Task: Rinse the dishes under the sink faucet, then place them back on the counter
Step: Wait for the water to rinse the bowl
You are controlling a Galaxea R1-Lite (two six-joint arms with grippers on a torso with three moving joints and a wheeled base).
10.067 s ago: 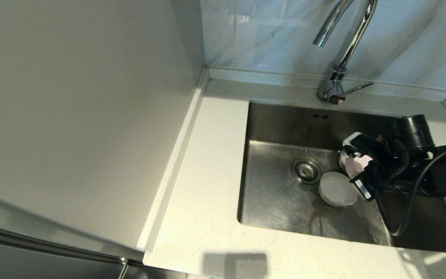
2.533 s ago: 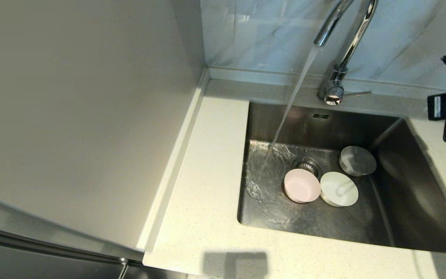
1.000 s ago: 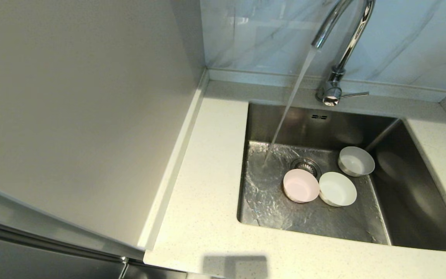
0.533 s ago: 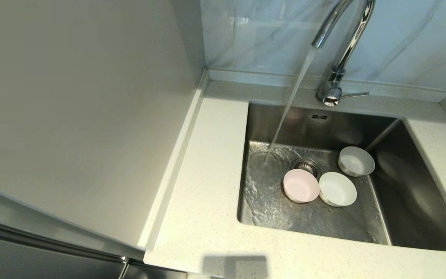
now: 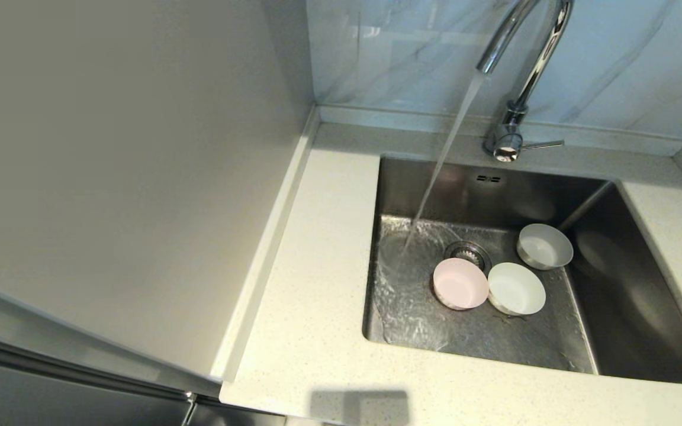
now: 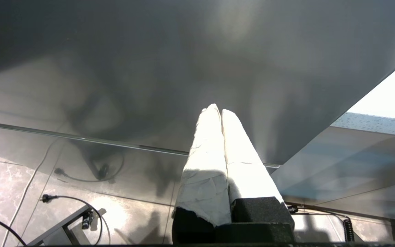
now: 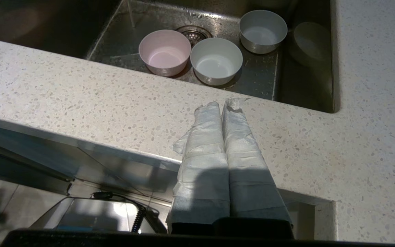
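Three small bowls stand upright on the floor of the steel sink (image 5: 643, 296): the pale pink bowl (image 5: 460, 283) (image 7: 165, 52) by the drain, the white bowl (image 5: 516, 288) (image 7: 216, 60) touching it, and the pale grey bowl (image 5: 544, 246) (image 7: 263, 31) further back. Water runs from the chrome faucet (image 5: 524, 77) onto the sink floor left of the pink bowl, hitting none of them. My right gripper (image 7: 222, 104) is shut and empty, hanging over the front of the counter (image 7: 81, 99), well short of the bowls. My left gripper (image 6: 217, 109) is shut and empty, low beside a grey cabinet panel.
The faucet's thin lever (image 5: 545, 144) points right. The speckled counter (image 5: 317, 248) surrounds the sink, with a raised rim at the back. A tall beige panel (image 5: 110, 177) stands to the left. Neither arm shows in the head view. Cables lie on the floor (image 6: 46, 199).
The right arm left the pink bowl in the sink beside the white one, the water was turned on, and the arm withdrew out of the head view. Over the last second nothing moved but the water.
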